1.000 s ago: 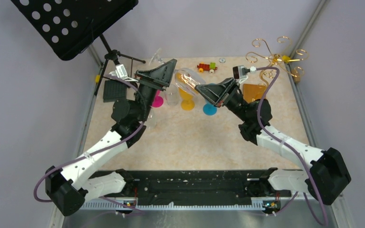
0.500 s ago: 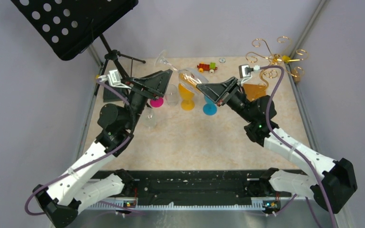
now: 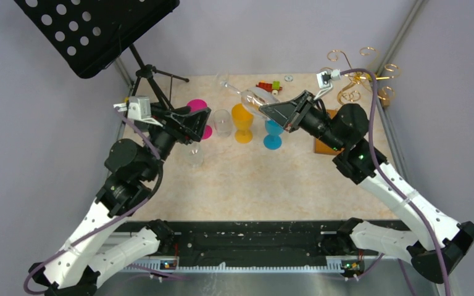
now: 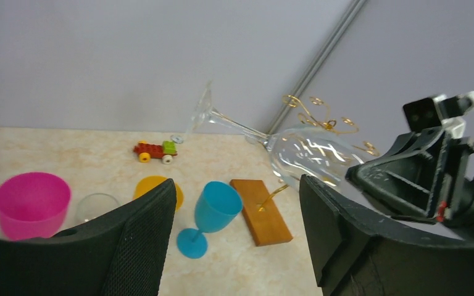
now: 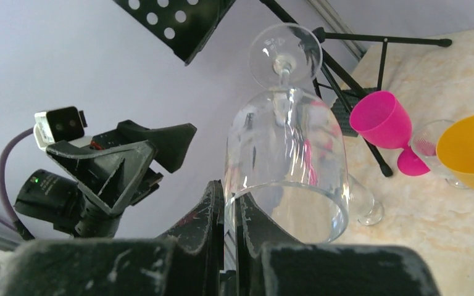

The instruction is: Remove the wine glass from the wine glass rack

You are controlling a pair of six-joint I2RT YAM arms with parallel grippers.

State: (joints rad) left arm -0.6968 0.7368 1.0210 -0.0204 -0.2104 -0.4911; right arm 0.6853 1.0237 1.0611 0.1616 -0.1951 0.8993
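Wine glass (image 3: 256,98): thin clear glass, judged light, rigid, slick, and brittle at rim and stem. A rim pinch risks slip or chipping, so gentle force only.

Location: in the air, tilted, foot toward 10 o'clock, over the surface (image 3: 253,185) near its 12 o'clock edge. It is apart from the wine glass rack (image 3: 353,79) at 2 o'clock.

Right tool (image 5: 229,206): nearly closed, pinching the bowl wall at the rim.

Left tool (image 3: 202,122): spread wide, holding nothing.

I see a beige marbled table (image 3: 253,179), pink cup (image 4: 32,203), clear glass (image 4: 95,206), orange cup (image 3: 242,120) and blue goblet (image 4: 213,216) standing in a row across its far half, toy train (image 4: 155,151) behind them, wine glass rack (image 4: 260,211) on its wooden base at right, music stand (image 3: 145,73) tripod far left
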